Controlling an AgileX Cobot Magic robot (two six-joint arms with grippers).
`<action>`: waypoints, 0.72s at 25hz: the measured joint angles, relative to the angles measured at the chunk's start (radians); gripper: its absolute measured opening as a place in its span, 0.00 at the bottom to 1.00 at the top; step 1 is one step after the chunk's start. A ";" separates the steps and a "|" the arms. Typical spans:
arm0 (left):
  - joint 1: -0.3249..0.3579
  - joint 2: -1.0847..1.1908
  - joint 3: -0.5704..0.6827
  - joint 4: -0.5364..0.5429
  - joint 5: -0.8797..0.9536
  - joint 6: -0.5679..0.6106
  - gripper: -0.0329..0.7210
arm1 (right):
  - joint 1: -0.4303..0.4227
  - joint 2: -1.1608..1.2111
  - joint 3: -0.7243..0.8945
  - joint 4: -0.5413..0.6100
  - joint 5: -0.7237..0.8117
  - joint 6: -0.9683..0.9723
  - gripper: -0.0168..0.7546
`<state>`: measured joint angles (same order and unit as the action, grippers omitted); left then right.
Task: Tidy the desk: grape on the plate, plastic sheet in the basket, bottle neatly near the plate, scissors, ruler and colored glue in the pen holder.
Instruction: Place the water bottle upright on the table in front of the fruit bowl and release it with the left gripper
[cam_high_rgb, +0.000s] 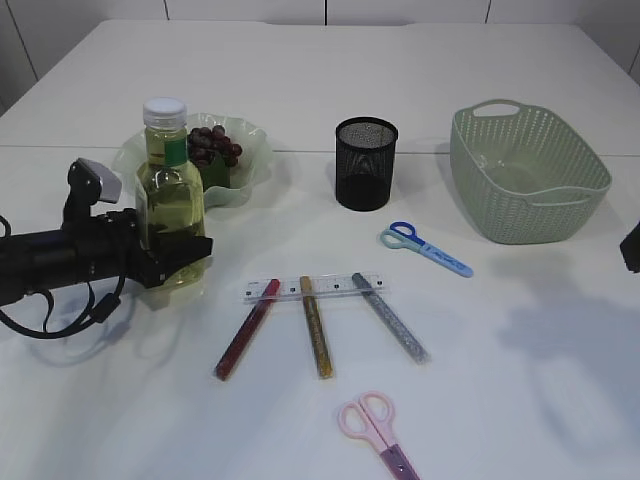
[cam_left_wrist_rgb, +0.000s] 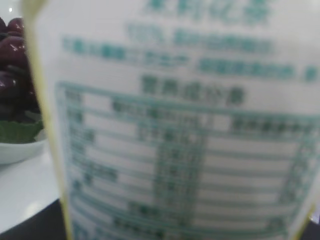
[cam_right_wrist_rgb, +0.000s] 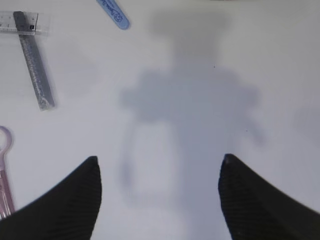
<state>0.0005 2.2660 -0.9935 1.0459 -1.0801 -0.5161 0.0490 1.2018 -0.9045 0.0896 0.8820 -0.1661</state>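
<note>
At left of the frame, the left gripper (cam_high_rgb: 180, 262) has its fingers clamped on the upright bottle (cam_high_rgb: 172, 195), cap upward, beside the plate (cam_high_rgb: 250, 170). Right gripper (cam_right_wrist_rgb: 159, 192) fingers apart above the bare surface (cam_right_wrist_rgb: 200, 75).

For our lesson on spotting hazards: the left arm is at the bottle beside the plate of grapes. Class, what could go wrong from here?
1. The tall clear bottle of yellow liquid stands right against the wavy pale green plate; a careless move might tip it or nudge the plate.
2. The left gripper sits low on the bottle, so the bottle may lean.
3. The three glitter glue pens lie under the clear plastic ruler; lifting one may drag the ruler.
</note>
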 joint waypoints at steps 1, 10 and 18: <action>0.000 0.004 0.000 -0.008 0.000 0.011 0.63 | 0.000 0.000 0.000 0.000 0.000 0.000 0.75; 0.000 0.049 -0.006 -0.099 -0.029 0.058 0.63 | 0.000 0.000 0.000 -0.002 0.000 0.000 0.75; -0.006 0.066 -0.010 -0.131 -0.055 0.068 0.63 | 0.000 0.000 0.000 -0.002 0.000 0.000 0.75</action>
<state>-0.0051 2.3320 -1.0038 0.9148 -1.1347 -0.4480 0.0490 1.2018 -0.9045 0.0879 0.8820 -0.1661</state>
